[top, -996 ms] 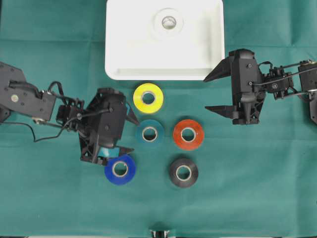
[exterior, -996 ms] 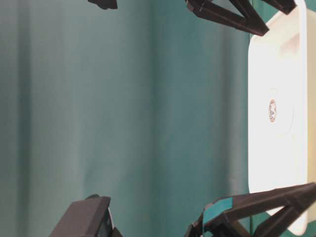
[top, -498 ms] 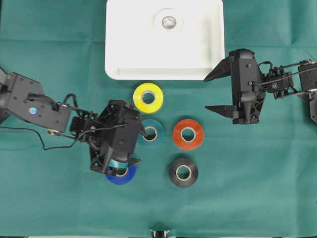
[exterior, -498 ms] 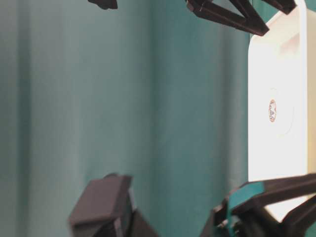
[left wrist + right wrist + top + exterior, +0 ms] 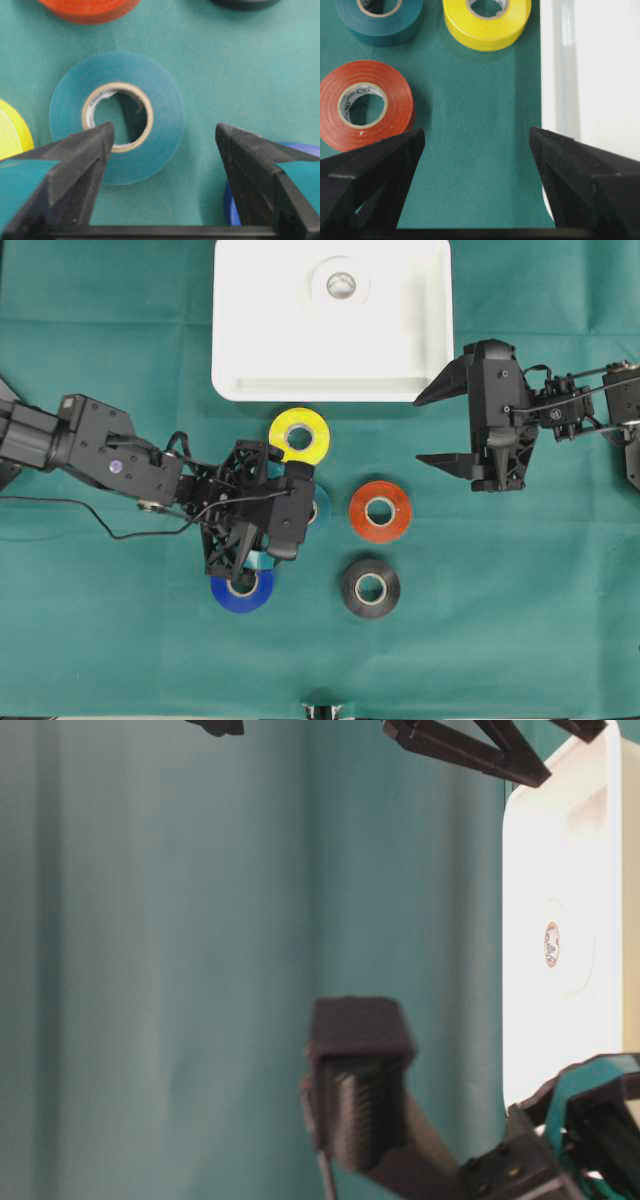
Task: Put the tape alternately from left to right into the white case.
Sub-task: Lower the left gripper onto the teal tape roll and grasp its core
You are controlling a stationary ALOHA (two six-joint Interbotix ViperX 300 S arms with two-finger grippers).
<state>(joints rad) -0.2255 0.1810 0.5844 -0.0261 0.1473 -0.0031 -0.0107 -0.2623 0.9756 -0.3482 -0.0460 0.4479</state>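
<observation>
While the left gripper (image 5: 162,135) gapes wide, the teal roll (image 5: 117,117) lies flat beneath it. One finger (image 5: 87,145) overlaps its core.

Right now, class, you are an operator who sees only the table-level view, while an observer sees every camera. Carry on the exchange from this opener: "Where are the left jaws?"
Observer: Open above the teal roll, one tip over its core, the other outside its rim, toward the blue roll.
Operator: What else lies on the cloth?
Observer: The yellow roll, the red-orange roll and the black roll, all lying flat.
Operator: And the right jaws?
Observer: Open and empty, beside a corner of the white case, with bare cloth between them.
</observation>
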